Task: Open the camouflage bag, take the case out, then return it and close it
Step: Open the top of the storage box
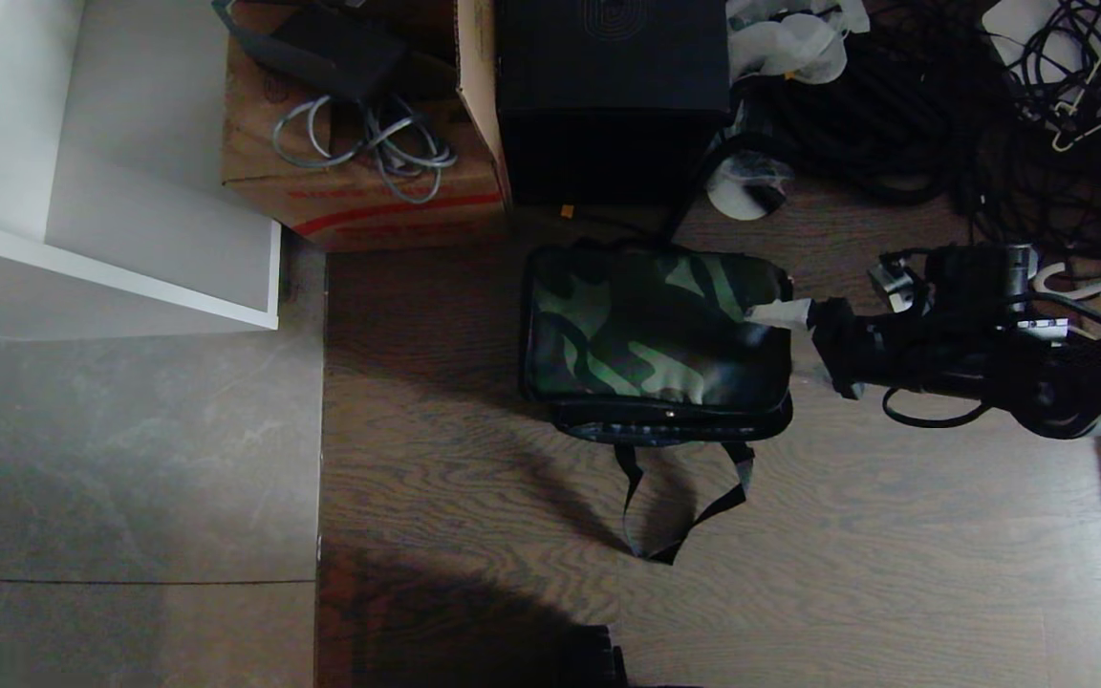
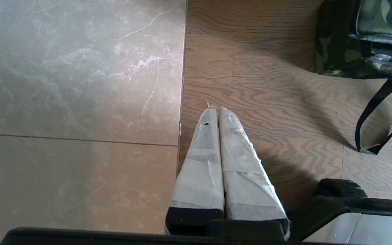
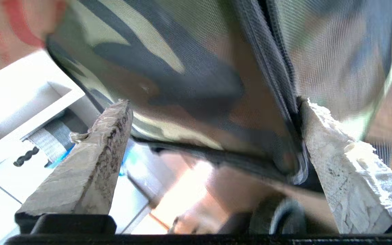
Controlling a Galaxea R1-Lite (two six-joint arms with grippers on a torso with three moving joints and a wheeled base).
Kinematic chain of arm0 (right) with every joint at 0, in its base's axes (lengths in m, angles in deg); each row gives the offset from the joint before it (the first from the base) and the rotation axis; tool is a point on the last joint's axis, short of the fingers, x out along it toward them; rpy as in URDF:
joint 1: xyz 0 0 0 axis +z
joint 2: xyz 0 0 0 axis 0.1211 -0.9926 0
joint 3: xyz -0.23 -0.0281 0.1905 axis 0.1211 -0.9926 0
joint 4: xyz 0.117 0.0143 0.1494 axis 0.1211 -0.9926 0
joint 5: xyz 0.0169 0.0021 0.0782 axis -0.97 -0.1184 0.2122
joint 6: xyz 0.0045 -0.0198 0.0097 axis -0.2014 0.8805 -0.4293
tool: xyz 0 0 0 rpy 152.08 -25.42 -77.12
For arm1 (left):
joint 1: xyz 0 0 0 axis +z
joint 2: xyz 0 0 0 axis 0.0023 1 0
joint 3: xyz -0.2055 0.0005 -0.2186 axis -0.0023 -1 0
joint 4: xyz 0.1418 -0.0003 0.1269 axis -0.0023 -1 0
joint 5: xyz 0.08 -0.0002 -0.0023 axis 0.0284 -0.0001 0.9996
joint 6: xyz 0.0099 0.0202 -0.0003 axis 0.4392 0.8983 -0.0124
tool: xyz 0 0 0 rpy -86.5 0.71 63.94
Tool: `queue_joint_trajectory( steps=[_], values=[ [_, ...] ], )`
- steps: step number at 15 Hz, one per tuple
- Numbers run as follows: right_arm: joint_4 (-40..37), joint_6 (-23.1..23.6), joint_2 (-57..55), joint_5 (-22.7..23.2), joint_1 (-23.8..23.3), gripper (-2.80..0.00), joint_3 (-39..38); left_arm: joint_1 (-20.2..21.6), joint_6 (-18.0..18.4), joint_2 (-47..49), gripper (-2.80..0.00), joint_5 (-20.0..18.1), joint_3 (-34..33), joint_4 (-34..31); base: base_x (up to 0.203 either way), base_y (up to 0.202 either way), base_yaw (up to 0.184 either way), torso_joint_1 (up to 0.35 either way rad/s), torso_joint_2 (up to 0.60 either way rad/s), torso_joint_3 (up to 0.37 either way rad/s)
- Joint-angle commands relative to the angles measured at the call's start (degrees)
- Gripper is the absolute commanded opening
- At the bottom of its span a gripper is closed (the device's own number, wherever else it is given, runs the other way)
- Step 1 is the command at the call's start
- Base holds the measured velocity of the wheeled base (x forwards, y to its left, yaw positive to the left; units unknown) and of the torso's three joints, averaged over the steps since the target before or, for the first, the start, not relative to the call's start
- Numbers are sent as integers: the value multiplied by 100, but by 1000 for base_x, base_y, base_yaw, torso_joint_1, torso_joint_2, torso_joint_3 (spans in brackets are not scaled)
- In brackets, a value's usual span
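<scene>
While your right claw [image 1: 778, 330] sits at the right-hand end of the soft rectangular green-and-black camouflage bag [image 1: 651, 330], its tape-wrapped fingers [image 3: 94, 163] are spread wide with the bag's fabric and a run of dark zip between them; you can see one finger lying against the zip seam, the other standing clear of the cloth, so nothing is being pinched. You have the bag lying flat on the brown wood-grain floor [image 1: 895, 535], lid down and looking closed, with its black strap handles [image 1: 680, 506] trailing loose toward you. The flat black case is not visible (it may be inside, you cannot tell).

Your left claw [image 2: 215, 109] hangs over the seam where grey marble tile [image 2: 77, 85] meets the wood, well apart from the bag, its two wrapped fingers pressed together and empty.

Behind the bag you have a brown cardboard box [image 1: 359, 182] with red stripes and grey coiled cable [image 1: 369, 143] on top, a taller plain black box [image 1: 613, 96] just beside it, and a tangle of black cables [image 1: 942, 115] to the right. A white cabinet [image 1: 101, 239] stands at your left
</scene>
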State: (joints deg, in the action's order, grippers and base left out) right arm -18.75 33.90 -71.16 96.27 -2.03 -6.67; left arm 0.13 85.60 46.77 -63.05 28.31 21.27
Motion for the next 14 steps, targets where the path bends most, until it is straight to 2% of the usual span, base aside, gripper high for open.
queue_joint_trajectory(
  steps=[1,4,7,9,14],
  values=[
    [-340,-41,-2,6,150,0,-17,0,-1,0,-280,4,-53,5,0,0,0,0,0,0],
    [-786,-58,31,10,219,0,60,0,-5,0,-280,4,-53,5,0,0,0,0,0,0],
    [-820,-55,-8,-7,315,0,7,0,-9,0,-280,4,-53,5,0,0,0,0,0,0],
    [-820,-264,-8,14,331,0,49,0,-3,0,-280,4,-53,5,0,0,0,0,0,0],
    [-558,-261,-122,-53,334,0,77,0,-3,0,-280,4,-53,5,0,0,0,0,0,0]
  ],
)
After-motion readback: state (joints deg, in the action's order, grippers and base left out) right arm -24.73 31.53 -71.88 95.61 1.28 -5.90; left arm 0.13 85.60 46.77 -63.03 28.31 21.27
